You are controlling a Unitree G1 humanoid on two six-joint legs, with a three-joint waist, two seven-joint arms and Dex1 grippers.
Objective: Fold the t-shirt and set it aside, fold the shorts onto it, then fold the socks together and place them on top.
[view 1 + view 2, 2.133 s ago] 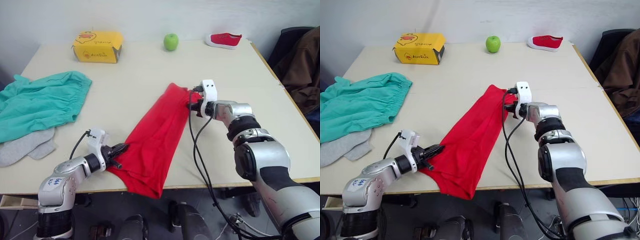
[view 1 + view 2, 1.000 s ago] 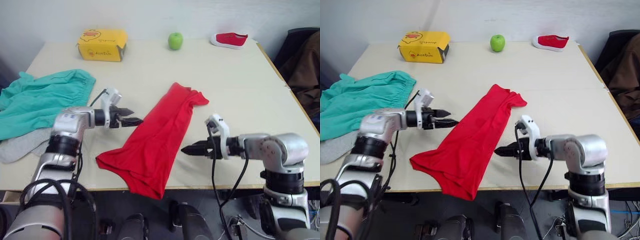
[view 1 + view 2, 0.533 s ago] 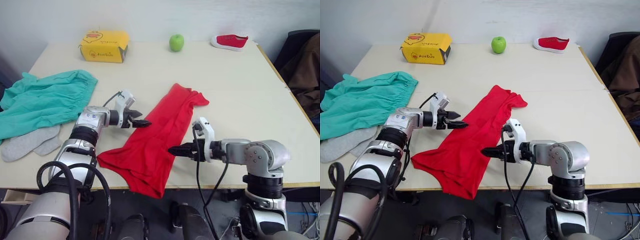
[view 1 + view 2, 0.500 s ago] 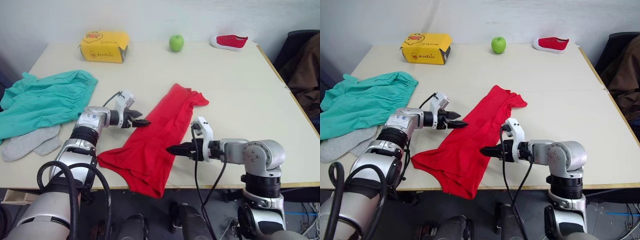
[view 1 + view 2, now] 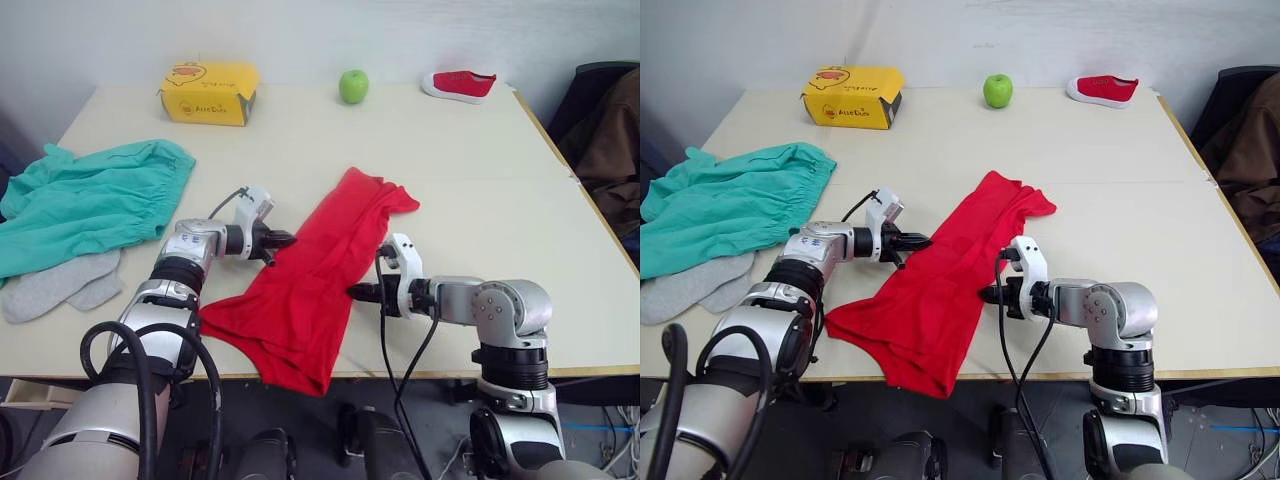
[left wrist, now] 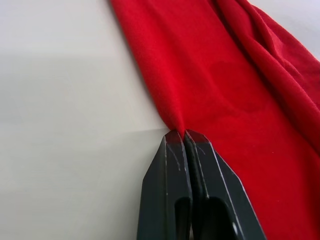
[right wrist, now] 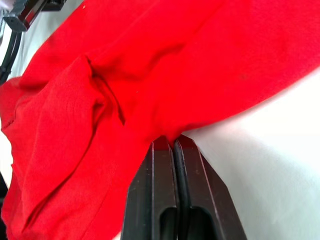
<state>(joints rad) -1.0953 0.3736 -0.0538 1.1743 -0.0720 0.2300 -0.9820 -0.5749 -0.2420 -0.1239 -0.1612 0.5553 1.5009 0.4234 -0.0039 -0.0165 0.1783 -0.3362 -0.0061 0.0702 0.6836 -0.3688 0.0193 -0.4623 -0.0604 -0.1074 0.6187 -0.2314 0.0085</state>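
Both grippers have closed in since half a second ago: left gripper (image 6: 181, 136) and right gripper (image 7: 168, 141) each pinch opposite long edges of the bright red cotton t-shirt (image 5: 320, 270), mid-desk, tail overhanging the front edge. Lift evenly; keep both pinches level.

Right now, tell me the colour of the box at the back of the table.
Yellow box, clearest in the left eye view.

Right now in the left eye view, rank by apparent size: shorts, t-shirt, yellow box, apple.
1-2. shorts and t-shirt: look about alike, and the shorts are cut off by the frame edge, so unranked.
3. yellow box
4. apple, though both sit farthest from the camera.
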